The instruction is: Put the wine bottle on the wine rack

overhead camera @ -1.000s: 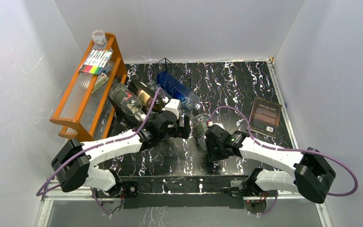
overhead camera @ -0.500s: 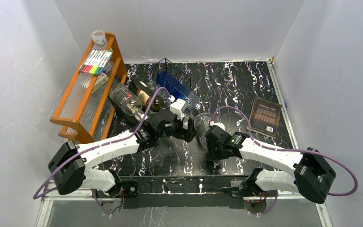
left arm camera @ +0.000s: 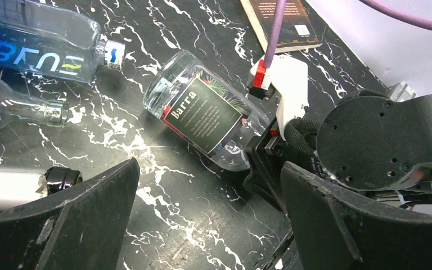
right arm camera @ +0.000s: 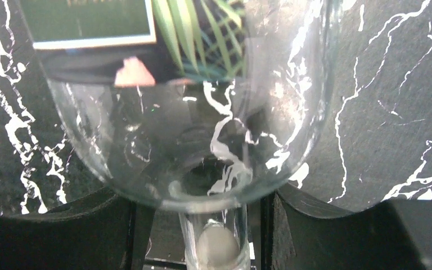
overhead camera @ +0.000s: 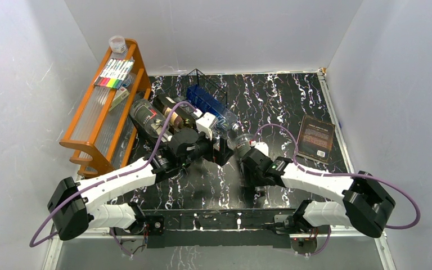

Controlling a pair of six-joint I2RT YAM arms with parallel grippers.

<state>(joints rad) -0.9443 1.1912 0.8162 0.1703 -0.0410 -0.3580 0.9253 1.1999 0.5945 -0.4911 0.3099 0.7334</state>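
Little of the task is judged to be done. From the top external view, the wine bottle (overhead camera: pixel 237 140) is seen lying on its side on the black marbled worktop (overhead camera: pixel 292 101). It is near the open front of the wine rack (overhead camera: pixel 201 77) but not on the cradle wires, where a blue bottle (overhead camera: pixel 205 102) appears to be laid. The left tool (overhead camera: pixel 223 152) is raised above and back from the bottle body and the right tool (overhead camera: pixel 247 156) is at its neck end. From the left wrist view, the left tool is shown wide apart with nothing between its fingers (left arm camera: pixel 90 208), and the labelled bottle is seen resting on the worktop ahead. From the right wrist view, the neck (right arm camera: pixel 214 242) is found between the fingers of the right tool. A thin dark gap is seen at each side, so this tool is judged narrow but not clamped. A firm grip, the lifting and the laying on the rack are left to be done.
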